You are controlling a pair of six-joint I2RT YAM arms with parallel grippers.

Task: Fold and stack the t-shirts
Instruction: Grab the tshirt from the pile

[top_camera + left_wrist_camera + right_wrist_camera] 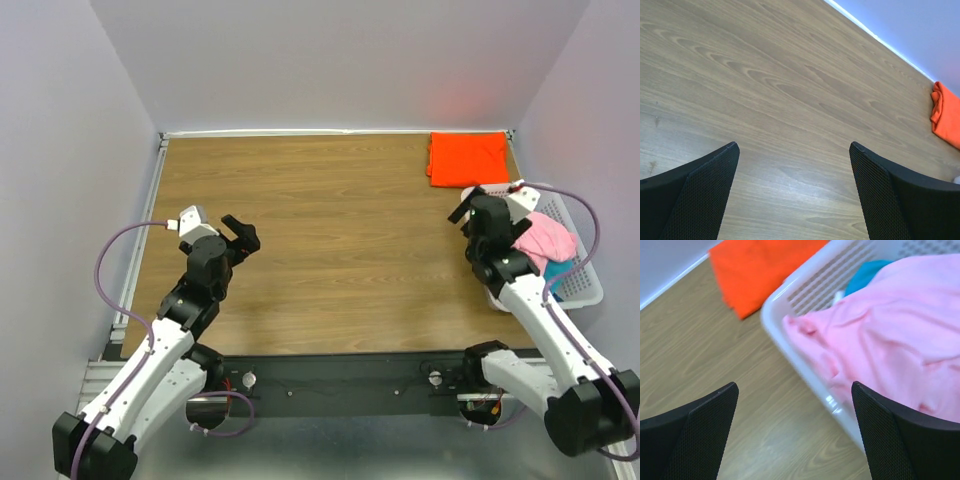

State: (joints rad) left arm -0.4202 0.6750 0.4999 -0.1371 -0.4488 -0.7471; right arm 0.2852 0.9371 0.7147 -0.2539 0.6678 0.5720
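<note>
- Top view: the left gripper (240, 233) hangs over the brown wood-grain table (340, 230), its two fingers spread wide and holding nothing.
- The right gripper (466, 211) hangs by the left rim of the one white plastic lattice basket (592, 292), also spread wide and empty.
- There are three shirts. One bright orange folded t-shirt (468, 158) lies flat at the table's far right corner. One crumpled light pink t-shirt (552, 240) is heaped in the basket. One teal t-shirt (558, 272) peeks out beside it.
- Left wrist view: two black mesh-faced fingers (705, 195) stand far apart above bare wood, touching nothing. An edge of the orange shirt (946, 117) shows at the right.
- Right wrist view: two black fingers (700, 432) stand wide apart with nothing pinched. Between them lie table and basket rim (790, 295). The pink shirt (900, 330) fills the basket up to its rim, the teal one (865, 275) is behind it, and the orange one (760, 270) lies beyond on the table.
</note>
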